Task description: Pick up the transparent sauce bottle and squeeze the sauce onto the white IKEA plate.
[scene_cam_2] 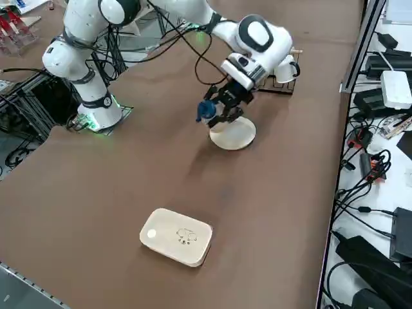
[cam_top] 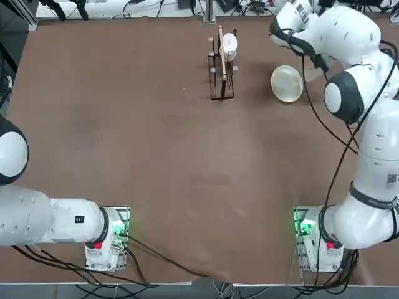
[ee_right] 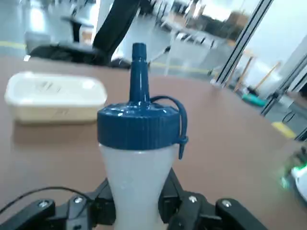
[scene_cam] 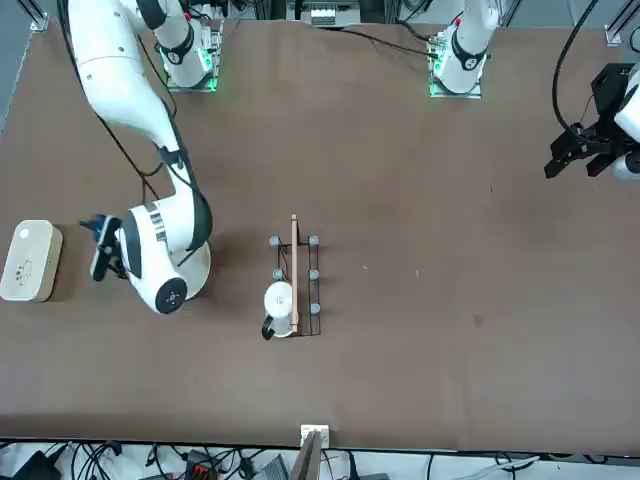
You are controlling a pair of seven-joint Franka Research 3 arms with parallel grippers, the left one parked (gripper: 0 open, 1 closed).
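Nearest, well apart from the plate on its right, lies a white rounded box [scene_cam_2: 176, 237] with a small line drawing on its lid, any lettering too small to read. Just beside the plate's right edge, the right gripper [scene_cam_2: 223, 103] grasps the transparent sauce bottle [ee_right: 138, 184] by its body, blue cap showing; beyond them come the white IKEA plate [scene_cam_2: 234, 136] itself, flat on the table, and, left of it, a black wire rack [cam_top: 218, 86] bearing a white cup [scene_cam_2: 285, 70].

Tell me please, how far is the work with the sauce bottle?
Picking looks done: the right end effector, beside the white plate, grips the sauce bottle. Squeezing seems left: no sauce shows on the plate's visible surface.
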